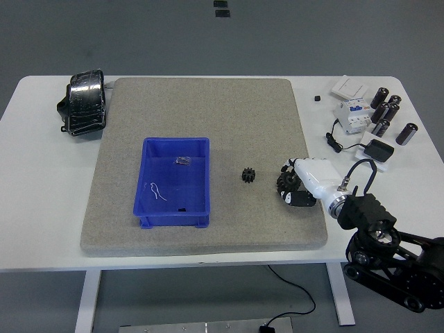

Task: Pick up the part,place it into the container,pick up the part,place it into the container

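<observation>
One black gear [246, 175] lies alone on the grey felt mat [201, 104], to the right of the single blue plastic bin [175, 182] and to the left of the robot's right hand [300, 184]. The hand, white-backed with dark fingers, rests low at the mat's right edge, its fingers curled around a second black gear. Open mat separates the gear from both bin and hand. The bin sits toward the mat's near left, holding three small items: a pale wire scrap, a clear piece near its far wall and a dark piece near its near wall. Wide bare mat lies beyond the bin to the far edge. On the white table [41, 208], a black wrapped bundle [84, 102] sits at far left; at far right stand six black cylinders [390, 111], a circuit breaker [352, 114] and a black adapter [379, 150]
</observation>
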